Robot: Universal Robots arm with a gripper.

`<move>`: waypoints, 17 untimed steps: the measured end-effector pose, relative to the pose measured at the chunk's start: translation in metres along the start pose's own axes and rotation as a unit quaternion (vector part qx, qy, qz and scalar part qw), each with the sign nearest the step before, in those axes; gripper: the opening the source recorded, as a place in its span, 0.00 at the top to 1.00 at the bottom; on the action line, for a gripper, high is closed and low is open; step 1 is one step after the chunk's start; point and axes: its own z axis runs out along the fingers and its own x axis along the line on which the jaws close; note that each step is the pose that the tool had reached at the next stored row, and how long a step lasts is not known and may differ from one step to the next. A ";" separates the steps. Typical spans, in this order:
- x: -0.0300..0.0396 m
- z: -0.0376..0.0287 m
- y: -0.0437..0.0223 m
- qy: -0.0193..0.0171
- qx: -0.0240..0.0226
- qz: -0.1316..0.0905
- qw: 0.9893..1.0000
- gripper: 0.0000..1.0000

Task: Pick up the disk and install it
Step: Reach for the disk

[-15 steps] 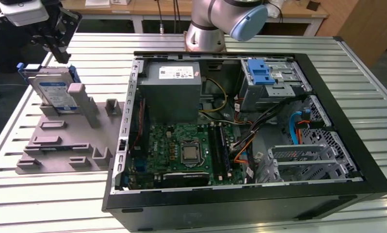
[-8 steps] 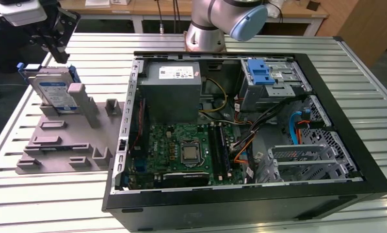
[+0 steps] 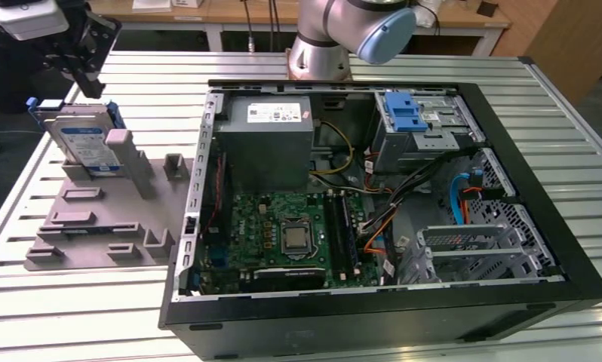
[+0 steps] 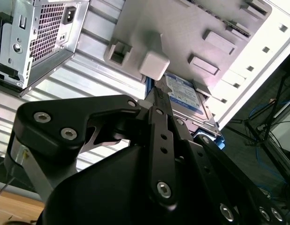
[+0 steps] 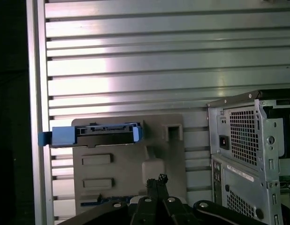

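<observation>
A: Counter [image 3: 80,302], the exterior view's left side: where's the disk [image 3: 84,143]?

B: Upright on edge in the grey holder [image 3: 90,234], just below the gripper [image 3: 90,83], its top edge pointing up. Gripper is narrow, holding nothing.

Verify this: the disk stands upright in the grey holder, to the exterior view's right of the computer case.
Wrong side: the exterior view shows the disk upright in the grey holder to that view's left of the computer case.
</observation>
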 end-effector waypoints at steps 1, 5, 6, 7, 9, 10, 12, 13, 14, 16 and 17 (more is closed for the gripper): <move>0.0005 0.0000 0.0001 0.000 0.000 0.000 1.000 0.89; 0.0024 0.0005 0.0008 0.000 0.000 0.000 1.000 0.89; 0.0028 0.0005 0.0011 0.000 0.000 0.000 1.000 0.89; 0.0032 0.0006 0.0013 0.000 0.000 0.000 1.000 0.89; 0.0039 0.0010 0.0014 0.001 0.000 0.000 1.000 0.89; 0.0042 0.0010 0.0015 0.001 0.000 0.000 1.000 0.89; 0.0053 0.0012 0.0019 0.001 0.000 0.000 1.000 0.89; 0.0059 0.0013 0.0021 0.001 0.000 0.000 1.000 0.89; 0.0063 0.0014 0.0023 0.001 0.000 0.000 1.000 0.89; 0.0071 0.0016 0.0026 0.001 0.000 0.000 1.000 0.89; 0.0076 0.0017 0.0027 0.001 0.000 0.000 1.000 0.89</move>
